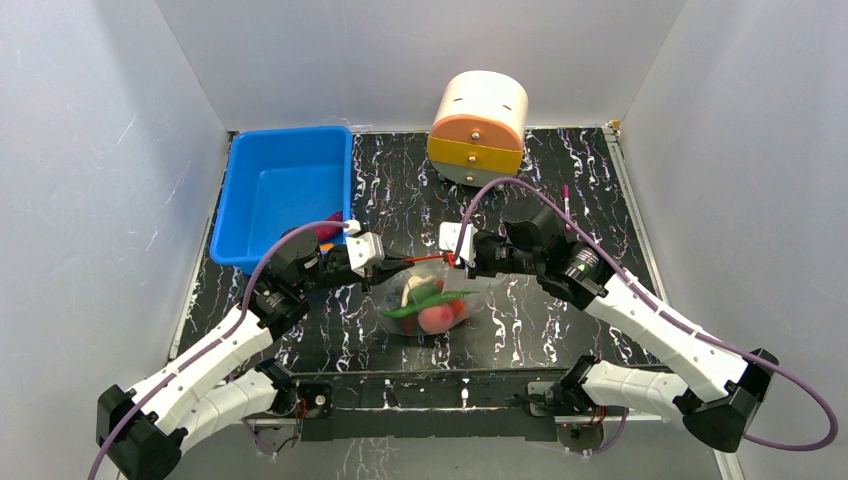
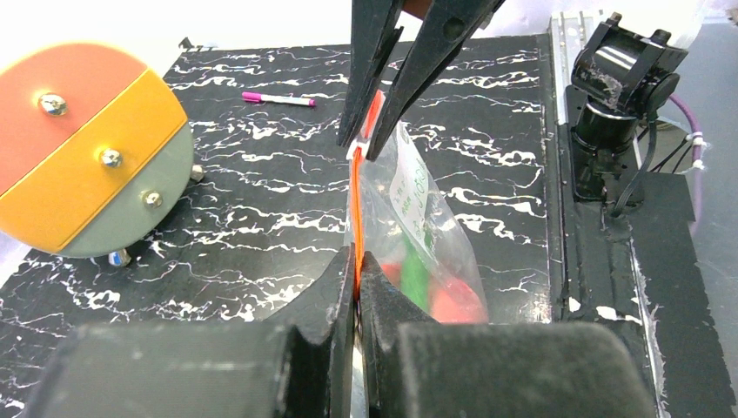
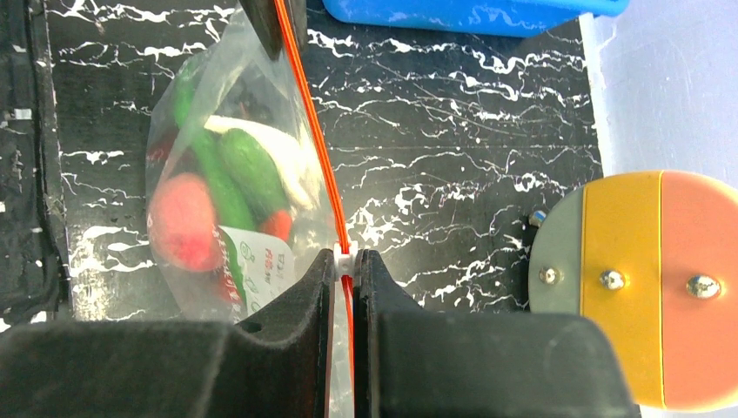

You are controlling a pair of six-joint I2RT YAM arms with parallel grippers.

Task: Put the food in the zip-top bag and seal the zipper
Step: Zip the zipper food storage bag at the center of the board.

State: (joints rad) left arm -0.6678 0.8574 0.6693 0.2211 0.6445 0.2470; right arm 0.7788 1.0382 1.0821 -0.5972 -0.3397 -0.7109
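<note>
A black, white-veined table (image 1: 560, 200) between pale panels carries a blue bin (image 1: 280, 195) at the back left, a round orange-and-yellow drawer box (image 1: 478, 125) at the back, and a pink marker (image 1: 567, 195) towards the right. Near the front middle, the clear bag (image 1: 440, 300) is held by its mouth between the two arms, with the food (image 1: 432, 312) low inside it: a pink-red fruit, green peppers and a red piece. The left gripper (image 1: 385, 262) is clamped on one end of the orange-red zipper (image 1: 425, 259) and the right gripper (image 1: 452, 258) on its small white slider (image 3: 345, 255), with the strip taut between them.

zip-top bag (image 2: 426, 218): clear, upright | food (image 3: 183, 222): inside | zipper (image 2: 356, 218): taut (orange-red)
</note>
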